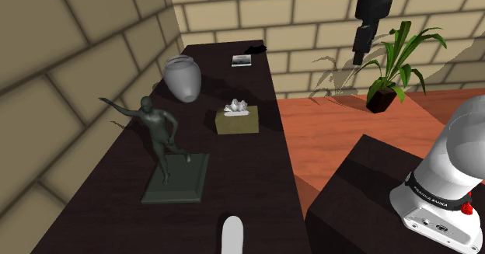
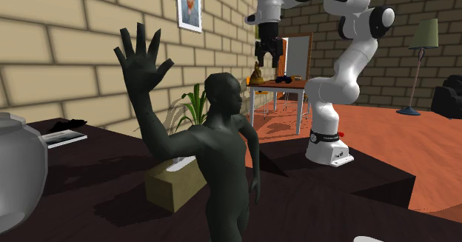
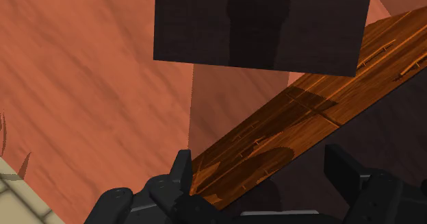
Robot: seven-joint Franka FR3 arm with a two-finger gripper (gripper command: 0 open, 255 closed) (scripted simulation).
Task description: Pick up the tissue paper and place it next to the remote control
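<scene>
Honestly, nothing's done yet. Table [image 1: 249,175] is long and narrow, with the statue [image 1: 159,140] hogging the near end. Tissue box [image 1: 236,122] sits mid-table near the floor-side edge. The remote [image 1: 255,50], I think, lies well apart by the far wall. Gripper [image 1: 360,58] hangs high over the floor, fingers spread and empty, with lots of open air.

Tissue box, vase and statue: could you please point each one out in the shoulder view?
tissue box [image 1: 237,125], shoulder view, its front side.
vase [image 1: 182,80], shoulder view, its belly.
statue [image 1: 158,125], shoulder view, its torso.
</scene>
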